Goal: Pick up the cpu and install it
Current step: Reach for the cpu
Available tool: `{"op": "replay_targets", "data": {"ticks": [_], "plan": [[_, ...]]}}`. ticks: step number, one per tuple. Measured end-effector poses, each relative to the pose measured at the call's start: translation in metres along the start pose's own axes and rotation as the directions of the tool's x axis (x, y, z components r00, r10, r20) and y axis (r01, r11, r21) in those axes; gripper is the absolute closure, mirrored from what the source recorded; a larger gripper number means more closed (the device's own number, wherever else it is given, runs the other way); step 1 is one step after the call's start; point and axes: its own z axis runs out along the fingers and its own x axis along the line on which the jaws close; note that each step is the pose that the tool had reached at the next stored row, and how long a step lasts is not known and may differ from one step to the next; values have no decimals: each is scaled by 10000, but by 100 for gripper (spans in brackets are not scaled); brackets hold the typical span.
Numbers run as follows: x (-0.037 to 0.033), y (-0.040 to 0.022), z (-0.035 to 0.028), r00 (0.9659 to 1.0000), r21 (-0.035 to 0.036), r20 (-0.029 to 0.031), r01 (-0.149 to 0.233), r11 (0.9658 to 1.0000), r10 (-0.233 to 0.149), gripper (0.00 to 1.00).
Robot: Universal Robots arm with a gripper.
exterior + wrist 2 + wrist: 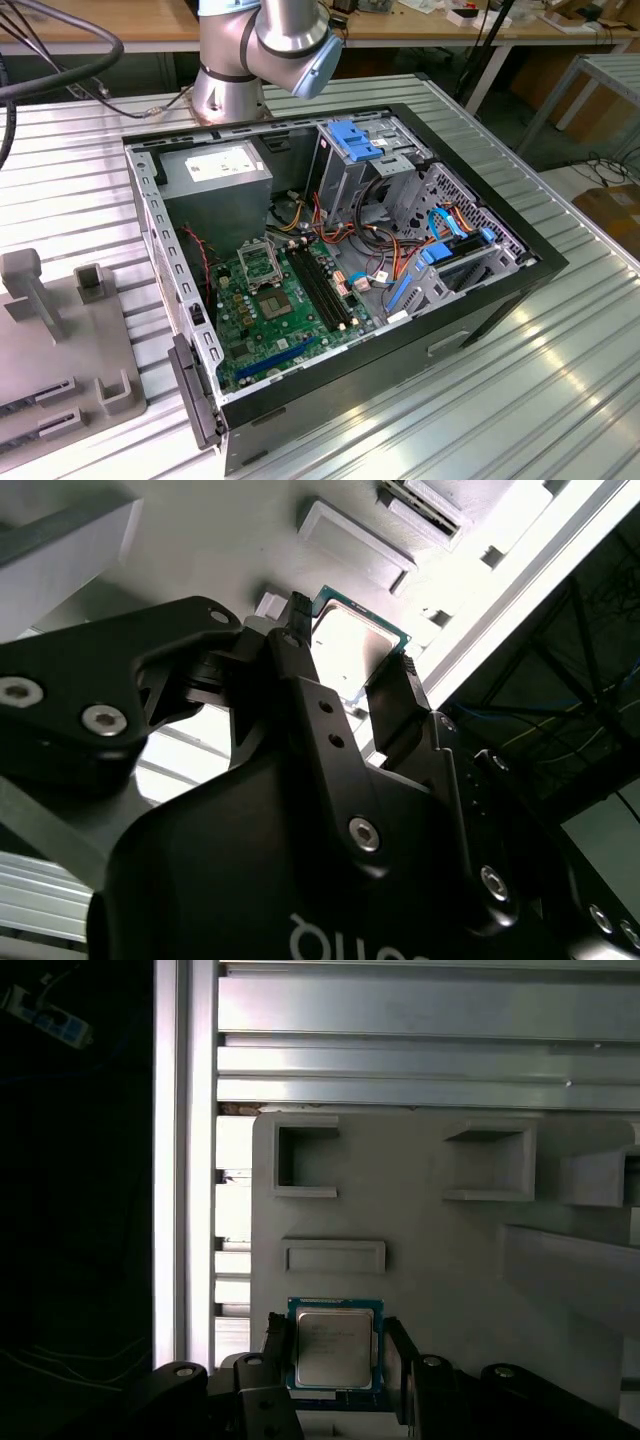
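Now I see the gripper (335,1328) straddling the cpu (335,1350) on the grey tray (450,1260); clamped or loose, I cannot tell.

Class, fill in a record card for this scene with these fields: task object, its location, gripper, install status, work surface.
task object: cpu, silvery top with a green rim
location: over the grey fixture tray, outside the computer case
gripper: gripper straddles the cpu; whether it grips cannot be told
install status: not installed; the cpu is away from the green motherboard
work surface: slatted metal table
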Motion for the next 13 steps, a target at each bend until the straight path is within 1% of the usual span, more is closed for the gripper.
{"op": "replay_targets", "data": {"ticks": [7, 13], "plan": [[2, 0, -55, 10000, -1, 1, 0, 10000, 0, 53], [2, 0, -60, 10000, -1, 1, 0, 10000, 0, 53]]}}
